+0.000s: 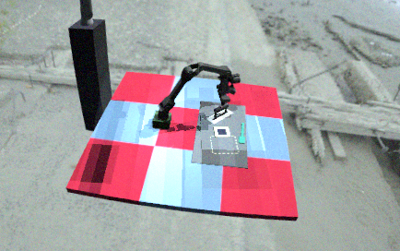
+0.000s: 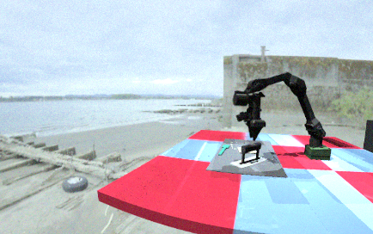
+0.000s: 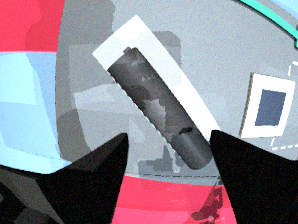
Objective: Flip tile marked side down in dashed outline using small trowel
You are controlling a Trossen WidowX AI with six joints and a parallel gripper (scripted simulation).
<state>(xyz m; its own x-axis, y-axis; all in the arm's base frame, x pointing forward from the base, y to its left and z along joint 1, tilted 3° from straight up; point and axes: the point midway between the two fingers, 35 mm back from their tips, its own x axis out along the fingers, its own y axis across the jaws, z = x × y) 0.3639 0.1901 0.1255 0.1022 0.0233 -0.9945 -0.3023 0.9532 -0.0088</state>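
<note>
A trowel point(image 1: 223, 116) point(image 2: 250, 147) point(image 3: 150, 95) with a thick black bar handle over a flat white blade rests on the grey mat. My gripper point(image 1: 224, 105) point(image 2: 254, 138) point(image 3: 169, 137) is open and empty above the trowel, its fingertips clear of the handle. In the wrist view the handle runs diagonally beyond the fingertips. The tile point(image 1: 221, 132) point(image 3: 270, 106), white-bordered with a dark blue square facing up, lies flat at the far edge of the dashed outline point(image 1: 225, 152) point(image 3: 286, 147). The trowel hides much of this area in the exterior view.
A teal spatula-shaped tool point(image 1: 242, 131) point(image 2: 223, 149) point(image 3: 272, 20) lies at the side of the grey mat point(image 1: 198, 157) point(image 2: 275, 169). The arm's green base point(image 1: 161, 121) point(image 2: 317, 152) stands on the red and blue table. A black pillar point(image 1: 89, 74) stands beyond the table edge.
</note>
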